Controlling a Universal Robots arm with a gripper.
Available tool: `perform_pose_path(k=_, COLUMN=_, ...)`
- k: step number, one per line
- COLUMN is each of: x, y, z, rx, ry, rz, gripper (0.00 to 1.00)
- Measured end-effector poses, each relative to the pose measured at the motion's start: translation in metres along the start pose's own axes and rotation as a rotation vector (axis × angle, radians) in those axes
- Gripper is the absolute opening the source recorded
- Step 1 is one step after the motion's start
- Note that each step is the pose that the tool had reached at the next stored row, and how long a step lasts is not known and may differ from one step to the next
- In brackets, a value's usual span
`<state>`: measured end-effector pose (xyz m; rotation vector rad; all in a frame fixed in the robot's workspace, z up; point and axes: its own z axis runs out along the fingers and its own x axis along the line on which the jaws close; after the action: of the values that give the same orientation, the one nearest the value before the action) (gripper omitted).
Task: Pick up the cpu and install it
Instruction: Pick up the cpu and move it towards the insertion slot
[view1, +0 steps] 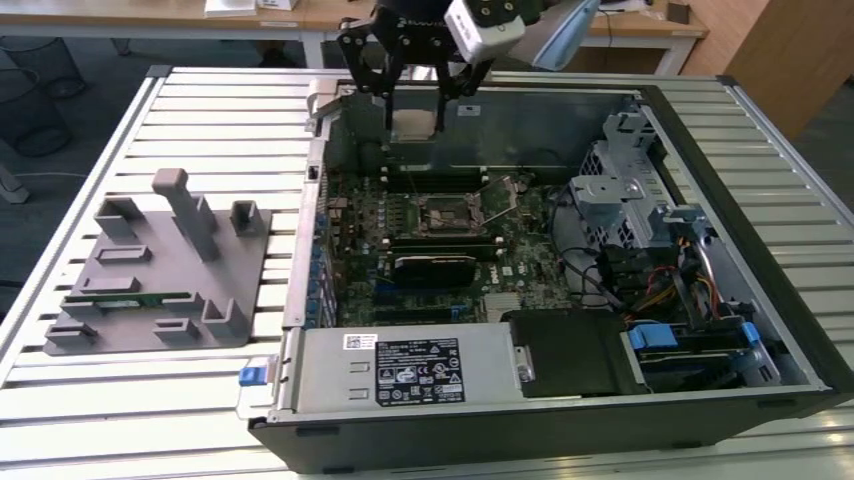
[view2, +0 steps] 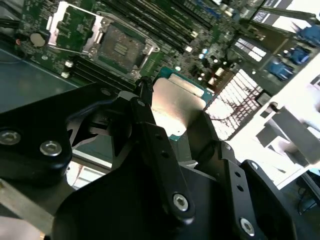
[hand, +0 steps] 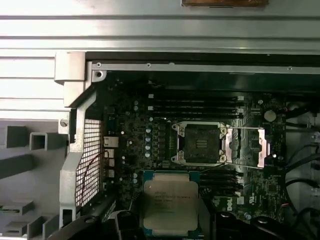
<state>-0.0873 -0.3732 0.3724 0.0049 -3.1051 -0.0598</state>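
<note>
Currently pincer (view1: 415, 116) is clamped on the cpu (view1: 411, 126) by two opposite edges, silver top showing in both wrist views. Cpu hangs in the air inside the open computer case (view1: 534, 110), above the socket (hand: 199, 143) and off to one side, not touching it. Socket sits bare, its metal load plate (hand: 245, 147) flipped open right beside it. Grey fixture (view1: 160, 270) lies on the slatted worktop (view1: 214, 100), well apart from the socket, with a green memory stick (view1: 127, 298) on it.

The power supply label (view1: 416, 372) is unreadable.
</note>
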Motion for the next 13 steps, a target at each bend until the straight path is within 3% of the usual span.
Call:
perform_pose_path(k=4, x=-0.0152, y=0.0063, z=0.0040, rx=0.0000, ry=0.0006, rz=0.000, gripper=0.53)
perform_pose_path(k=13, x=-0.0372, y=0.0151, z=0.0103, rx=0.0000, ry=0.0007, rz=0.000, gripper=0.53)
